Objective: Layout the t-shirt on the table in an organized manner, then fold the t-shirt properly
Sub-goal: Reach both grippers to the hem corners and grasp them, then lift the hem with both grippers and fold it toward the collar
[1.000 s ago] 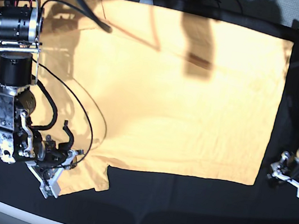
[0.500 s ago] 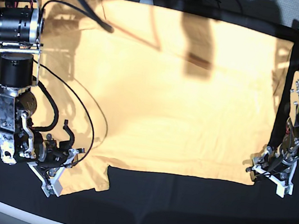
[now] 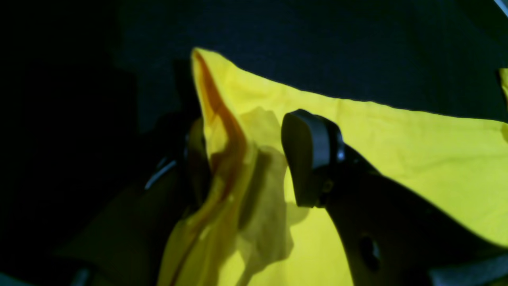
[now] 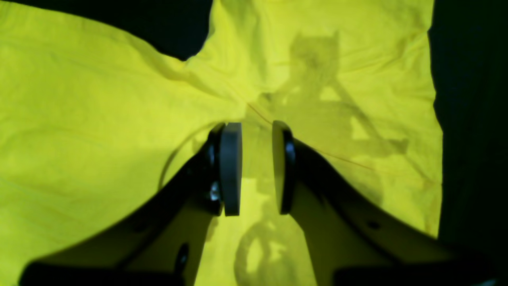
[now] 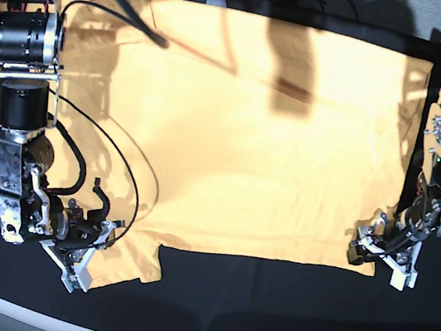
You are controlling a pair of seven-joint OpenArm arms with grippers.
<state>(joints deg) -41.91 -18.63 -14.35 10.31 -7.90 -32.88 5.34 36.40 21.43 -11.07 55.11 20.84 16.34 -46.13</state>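
One t-shirt (image 5: 251, 128), two grippers, one black-clothed desk (image 5: 265, 307).
The thin, softly creased yellow-orange shirt lies spread flat over the desk. The left gripper (image 3: 246, 159) has its dark fingers spread around a raised hem corner; the right gripper (image 4: 256, 167), fingers slightly parted with flat pads, straddles fabric by the sleeve.

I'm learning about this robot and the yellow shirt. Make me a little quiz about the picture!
1. True or false: the t-shirt lies spread on the table.
2. Which tool has a raised shirt corner between its open jaws: A) left tool B) right tool?
3. Fill in: the right tool hangs over the shirt's ____.

Key: 1 true; 2 A; 3 sleeve.
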